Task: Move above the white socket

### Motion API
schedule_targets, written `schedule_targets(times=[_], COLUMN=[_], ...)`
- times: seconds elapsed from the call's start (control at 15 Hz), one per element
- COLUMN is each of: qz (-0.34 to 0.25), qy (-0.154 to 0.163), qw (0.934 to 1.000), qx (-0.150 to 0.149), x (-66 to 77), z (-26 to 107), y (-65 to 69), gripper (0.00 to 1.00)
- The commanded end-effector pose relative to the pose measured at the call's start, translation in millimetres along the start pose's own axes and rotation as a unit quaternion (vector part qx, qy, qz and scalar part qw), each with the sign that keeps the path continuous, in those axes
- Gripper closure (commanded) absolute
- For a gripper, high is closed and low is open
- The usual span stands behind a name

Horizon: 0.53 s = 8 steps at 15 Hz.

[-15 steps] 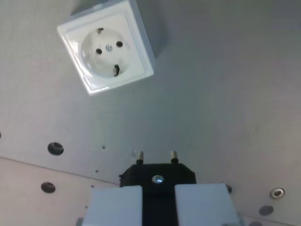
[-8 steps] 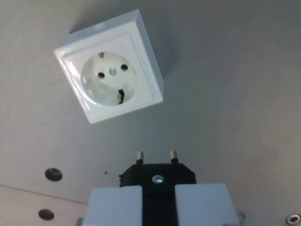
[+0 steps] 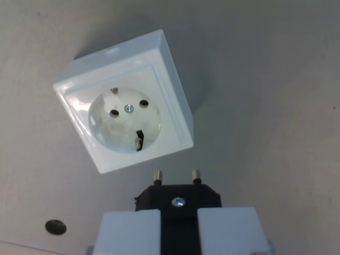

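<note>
Up in the upper left of the frame we have the white socket [image 3: 125,123], a square box sitting on the grey tabletop [image 3: 265,106], turned at an angle so one corner points down toward the centre. Its round recess shows two pin holes, a centre screw and an earthing clip at the lower edge.

Down at the bottom centre, our gripper [image 3: 179,229] is clamped on a black plug [image 3: 178,201], the two white fingers [image 3: 130,232] pressed against it on either side. Two metal pins [image 3: 157,177] stick up from the plug toward the socket, and they sit just below the socket's lower edge, apart from it and a little to the right of the recess. A dark hole [image 3: 56,227] marks the tabletop at lower left.

We judge the socket to be rigid, hard plastic, light, smooth and a bit glossy, and likely fixed in place, though we cannot tell. Nothing here calls for grasping it; if it did, the flat side walls are the place. We reckon the move is partly done: the pins need to come up and left over the recess.
</note>
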<state>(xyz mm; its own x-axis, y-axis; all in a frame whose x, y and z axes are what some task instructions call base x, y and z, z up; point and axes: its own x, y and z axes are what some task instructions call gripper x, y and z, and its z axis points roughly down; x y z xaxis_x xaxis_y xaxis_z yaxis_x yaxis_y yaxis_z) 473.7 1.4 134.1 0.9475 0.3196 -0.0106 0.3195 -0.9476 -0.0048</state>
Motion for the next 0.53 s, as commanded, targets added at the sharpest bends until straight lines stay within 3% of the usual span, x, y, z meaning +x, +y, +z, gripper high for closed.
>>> schedule_targets(times=[0.07,0.53], qz=[0.014,0.011], qy=[0.026,0.019], qw=[0.9996,0.9998], qx=[-0.001,0.000], x=[5.8,10.3], z=[9.7,20.6], y=[-3.4,-4.2], gripper=[1.00,1.00])
